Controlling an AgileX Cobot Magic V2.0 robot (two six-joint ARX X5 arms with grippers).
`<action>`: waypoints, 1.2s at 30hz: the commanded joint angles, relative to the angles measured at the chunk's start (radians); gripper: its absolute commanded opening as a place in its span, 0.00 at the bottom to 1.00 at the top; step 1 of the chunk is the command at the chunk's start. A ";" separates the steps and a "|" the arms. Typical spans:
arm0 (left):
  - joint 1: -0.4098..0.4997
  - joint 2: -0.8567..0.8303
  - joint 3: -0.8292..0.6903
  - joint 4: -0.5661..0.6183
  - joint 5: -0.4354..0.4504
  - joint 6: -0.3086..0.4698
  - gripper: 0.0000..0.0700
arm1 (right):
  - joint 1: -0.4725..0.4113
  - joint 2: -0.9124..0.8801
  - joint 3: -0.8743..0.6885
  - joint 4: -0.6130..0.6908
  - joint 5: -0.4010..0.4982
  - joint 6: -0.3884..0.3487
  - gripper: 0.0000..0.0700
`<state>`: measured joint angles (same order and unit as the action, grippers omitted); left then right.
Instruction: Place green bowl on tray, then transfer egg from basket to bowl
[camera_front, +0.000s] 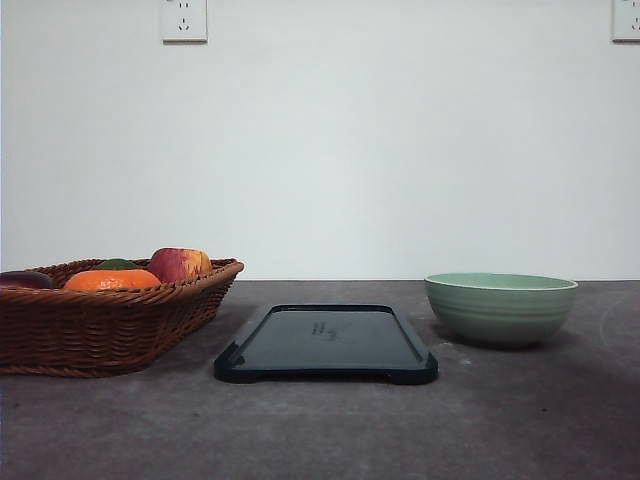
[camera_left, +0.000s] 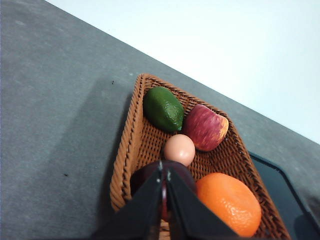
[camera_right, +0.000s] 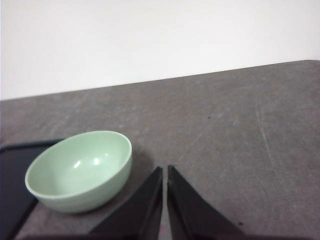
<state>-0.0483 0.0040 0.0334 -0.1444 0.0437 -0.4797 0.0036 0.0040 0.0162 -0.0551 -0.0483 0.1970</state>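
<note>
Side by side on a grey counter (camera_front: 320, 430), a shallow brown woven wicker basket (camera_front: 100, 325) stands at left, a flat glossy blue-black rectangular tray (camera_front: 326, 343) in the middle and a pale sage-green ridged ceramic bowl (camera_front: 500, 308) at right, on the counter just beside the tray. Faint markings on the tray's surface are too small to read. Seen from the left wrist, a small tan egg (camera_left: 179, 149) lies in the basket among a green avocado (camera_left: 163, 108), a red-yellow apple (camera_left: 204, 127), an orange (camera_left: 229, 202) and a dark purple fruit (camera_left: 145, 177). Left claw (camera_left: 164, 186) hangs over the basket, fingers pressed together. Right claw (camera_right: 164, 192), likewise closed and empty, hovers near the bowl. Two white wall sockets (camera_front: 184, 20) sit high on the wall.
</note>
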 joint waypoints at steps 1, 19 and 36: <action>0.002 0.000 0.007 0.015 -0.001 0.092 0.00 | -0.001 0.000 -0.003 0.031 -0.006 0.049 0.01; 0.002 0.131 0.258 0.035 -0.030 0.211 0.00 | 0.015 0.138 0.222 0.002 -0.042 0.119 0.01; 0.002 0.709 0.726 -0.256 0.124 0.236 0.00 | 0.024 0.676 0.605 -0.243 -0.251 -0.056 0.01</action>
<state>-0.0479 0.6936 0.7351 -0.3971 0.1574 -0.2550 0.0239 0.6567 0.6016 -0.2975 -0.2903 0.1760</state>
